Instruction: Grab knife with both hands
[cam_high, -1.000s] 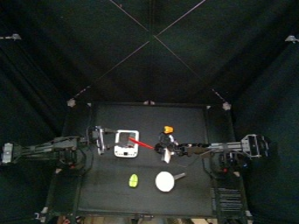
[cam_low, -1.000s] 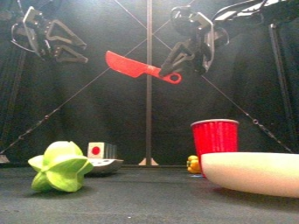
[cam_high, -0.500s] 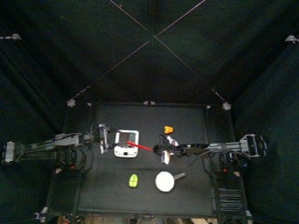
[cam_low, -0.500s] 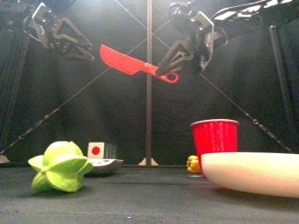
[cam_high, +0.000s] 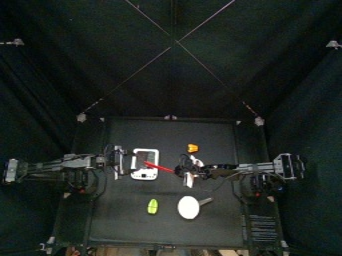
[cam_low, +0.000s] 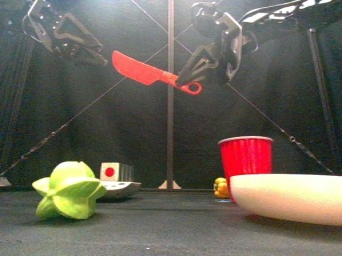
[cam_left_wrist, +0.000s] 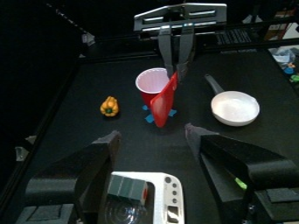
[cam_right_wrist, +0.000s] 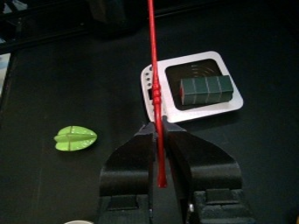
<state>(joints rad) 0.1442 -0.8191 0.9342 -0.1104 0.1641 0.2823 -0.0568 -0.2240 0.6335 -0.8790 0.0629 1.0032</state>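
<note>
The red knife (cam_low: 150, 74) hangs in the air, blade slanting up to the left and its ringed handle end lower right. My right gripper (cam_low: 202, 70) is shut on the handle; in the right wrist view the knife (cam_right_wrist: 153, 87) runs straight out from between the gripper's (cam_right_wrist: 156, 133) fingers. My left gripper (cam_low: 78, 48) hangs open, high at the left, a short way off the blade tip. In the left wrist view the knife (cam_left_wrist: 166, 101) stands ahead of the wide-open gripper (cam_left_wrist: 162, 150). From above, the knife (cam_high: 160, 166) lies between the left gripper (cam_high: 123, 162) and the right gripper (cam_high: 187, 172).
On the table (cam_high: 120, 215) below are a green star fruit (cam_low: 67, 191), a white device (cam_low: 115, 180), a red cup (cam_low: 243, 159), a small orange object (cam_left_wrist: 110, 107) and a white frying pan at the front right. Black curtains close the back, left and right.
The left gripper has edged right, nearer the blade tip. The knife has stayed in the same place in the right gripper's hold.
</note>
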